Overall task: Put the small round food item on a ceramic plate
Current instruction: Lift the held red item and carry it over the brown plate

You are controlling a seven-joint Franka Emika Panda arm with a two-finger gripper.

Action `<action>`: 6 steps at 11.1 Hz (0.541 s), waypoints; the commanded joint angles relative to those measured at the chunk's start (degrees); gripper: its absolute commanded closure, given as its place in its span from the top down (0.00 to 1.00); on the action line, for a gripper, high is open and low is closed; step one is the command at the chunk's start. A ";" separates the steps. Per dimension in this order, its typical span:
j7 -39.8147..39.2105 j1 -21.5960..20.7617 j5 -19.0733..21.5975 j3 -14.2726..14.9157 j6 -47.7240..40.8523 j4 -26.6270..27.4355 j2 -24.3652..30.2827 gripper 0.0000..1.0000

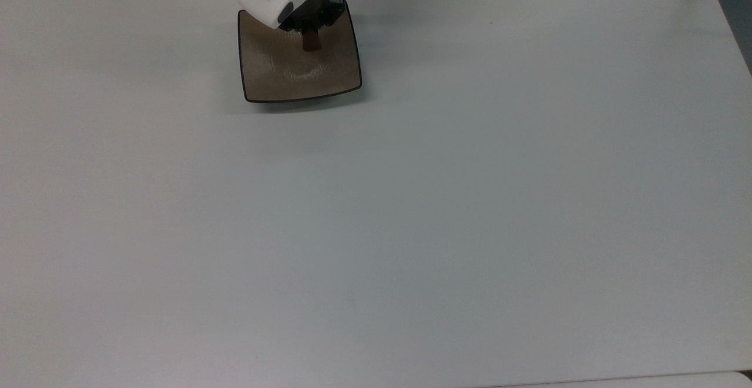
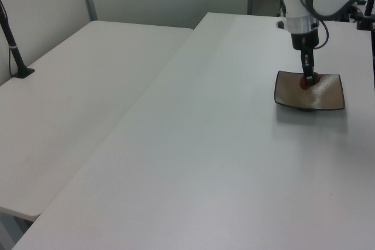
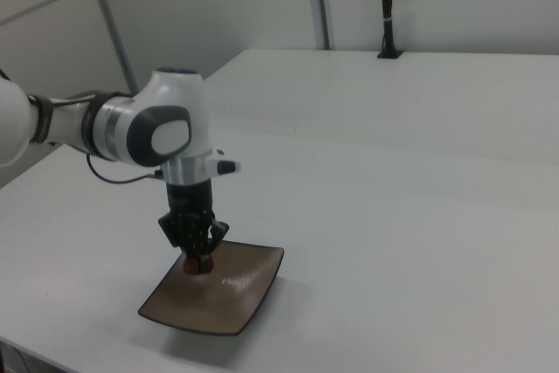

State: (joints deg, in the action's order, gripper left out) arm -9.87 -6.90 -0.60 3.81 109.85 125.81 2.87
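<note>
While the wide white desk (image 1: 411, 211) lies bare across the near part of the top view, the work sits at its far edge, toward the top view's left. The plate (image 1: 282, 82), a square tan-brown dish with a thin black rim and upturned corners, rests flat there. Over its far half hangs the pincer (image 1: 310, 40), clamped on the food piece (image 1: 311, 43), a small dark reddish-brown lump far smaller than the dish. In the right view the food piece (image 3: 198, 265) is at or just above the glaze of the plate (image 3: 253, 294); I cannot tell whether it touches. The left view puts the pincer (image 2: 308, 79) upright, pointing straight down into the plate (image 2: 325, 99).

The piece looks light, and its glossy, rounded skin probably makes it slippery and apt to roll once freed. The grip across its sides seems right; squeezing harder might squirt it out. Releasing low, near the dish's shallow middle, should keep it from running toward a raised corner. The ceramic itself is likely hard and brittle, so pressing down onto it would be unwise.
</note>
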 commanded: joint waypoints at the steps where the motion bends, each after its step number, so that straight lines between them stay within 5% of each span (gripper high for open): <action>1: -1.47 0.40 -1.33 0.40 11.48 8.99 3.28 0.16; 6: -1.73 1.45 -1.42 1.55 21.45 12.88 3.10 0.16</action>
State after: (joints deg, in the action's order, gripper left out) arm -10.18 -5.32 -1.40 4.61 128.21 135.84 3.61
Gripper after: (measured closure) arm 0.837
